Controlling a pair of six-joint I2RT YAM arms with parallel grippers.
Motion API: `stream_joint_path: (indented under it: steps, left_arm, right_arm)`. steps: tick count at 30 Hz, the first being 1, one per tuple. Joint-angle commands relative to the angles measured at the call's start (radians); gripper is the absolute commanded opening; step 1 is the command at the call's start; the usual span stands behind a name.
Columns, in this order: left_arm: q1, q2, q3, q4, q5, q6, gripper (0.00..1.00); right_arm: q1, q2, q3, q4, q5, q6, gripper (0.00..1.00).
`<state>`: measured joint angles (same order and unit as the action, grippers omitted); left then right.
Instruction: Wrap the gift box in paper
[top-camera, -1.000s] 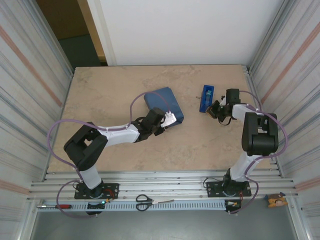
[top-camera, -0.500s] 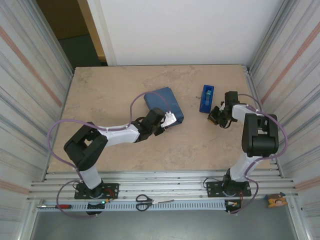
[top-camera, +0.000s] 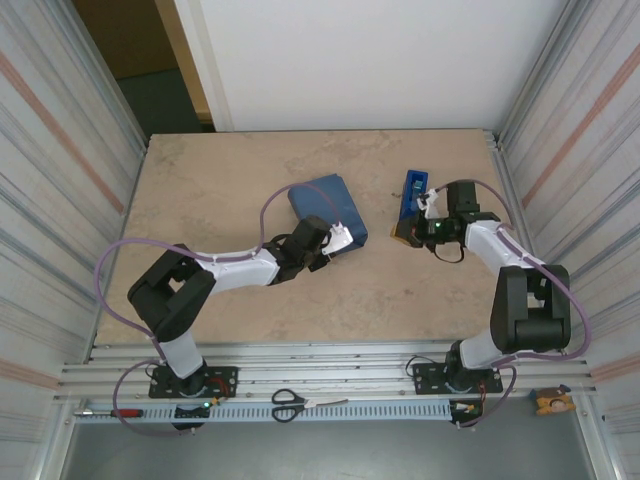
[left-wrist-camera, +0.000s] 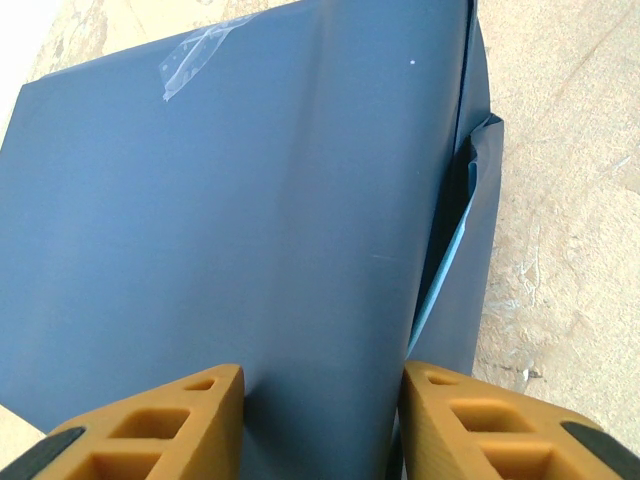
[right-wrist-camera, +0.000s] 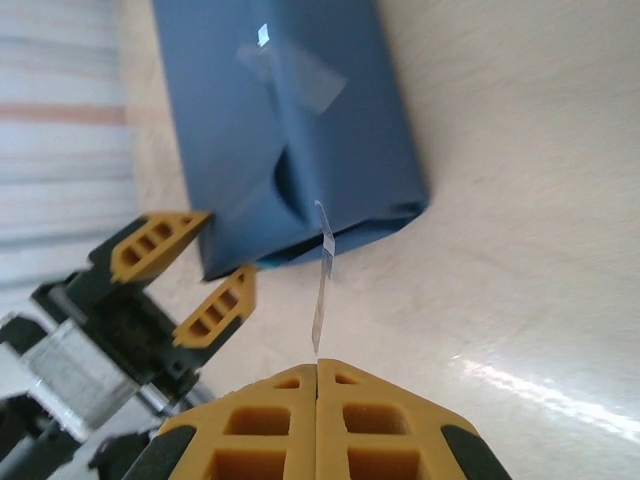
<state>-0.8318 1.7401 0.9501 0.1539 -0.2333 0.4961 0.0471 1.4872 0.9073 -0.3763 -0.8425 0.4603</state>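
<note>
The paper (top-camera: 325, 205) already wraps the gift box on the table (top-camera: 220, 180), partly taped; the half-open left end effector (left-wrist-camera: 320, 400) stands at its loose end, while the right end effector (right-wrist-camera: 317, 365) pinches a tape strip (right-wrist-camera: 321, 280), probably to seal it.

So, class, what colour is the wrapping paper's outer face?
Dark slate blue: the paper shows best in the left wrist view.

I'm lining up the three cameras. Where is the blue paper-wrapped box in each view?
Top external: the paper-wrapped box lies at table centre, just beyond the left gripper.
Left wrist: it spans most of the frame, above the orange fingers.
Right wrist: upper left of centre.
Shared landmark: the left gripper, at the box's corner.
</note>
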Motion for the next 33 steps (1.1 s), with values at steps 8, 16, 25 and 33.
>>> stream_joint_path:
  steps: [8, 16, 25, 33]
  left_arm:
    - [-0.004, 0.062, -0.033, -0.094, 0.029, -0.034, 0.43]
    - [-0.004, 0.062, -0.033, -0.093, 0.031, -0.035, 0.43]
    - [-0.004, 0.062, -0.034, -0.093, 0.032, -0.035, 0.43]
    - [-0.004, 0.061, -0.036, -0.093, 0.033, -0.035, 0.43]
  right_arm:
    - [0.139, 0.053, -0.002, 0.149, -0.128, 0.062, 0.00]
    - [0.240, 0.140, -0.007, 0.267, -0.101, 0.144, 0.00]
    - [0.275, 0.196, -0.020, 0.365, -0.093, 0.205, 0.00]
    - [0.279, 0.233, -0.033, 0.384, -0.039, 0.239, 0.00]
